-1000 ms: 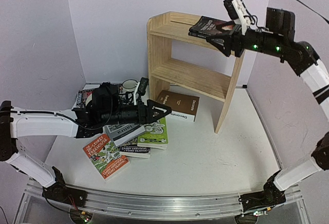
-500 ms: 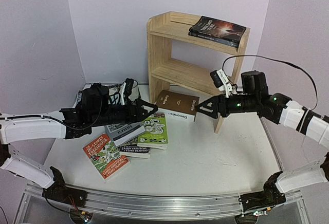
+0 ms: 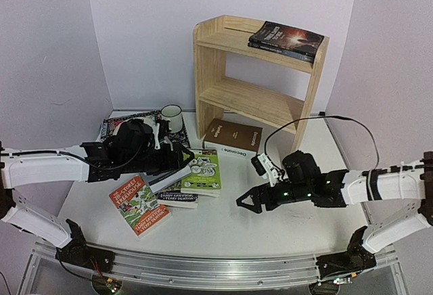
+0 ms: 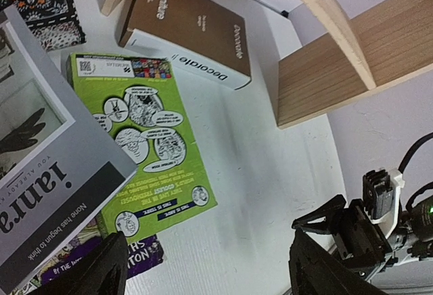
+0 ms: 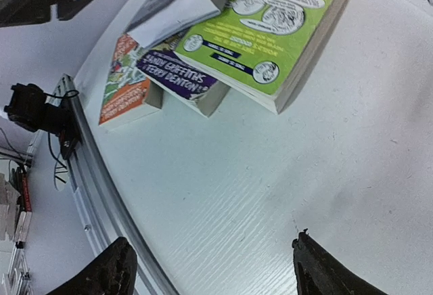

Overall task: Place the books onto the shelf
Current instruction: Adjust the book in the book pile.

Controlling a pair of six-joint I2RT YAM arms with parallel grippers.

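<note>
Right wrist view: my right claw (image 5: 210, 261) is spread wide with nothing in it, over the table (image 5: 284, 173) at lower centre. The green book (image 5: 277, 31) is upper centre, its near edge overhanging the dark blue book (image 5: 179, 72). The orange book (image 5: 125, 78) is at left.

Top view: my left claw (image 3: 186, 160) is also spread and empty, hanging over the grey book (image 3: 166, 175), which lies tilted on the pile at centre left. Decorate (image 3: 233, 137) lies flat just below the shelf (image 3: 254, 95). Two dark books (image 3: 287, 40) sit on its top board, upper right.

Plan, my guess: right goes in low, one finger under the green overhang, one on the cover. Left should lift grey first, since it overlaps green and would likely slide. Aim for the lower board, come in flat, mind the side panel.
</note>
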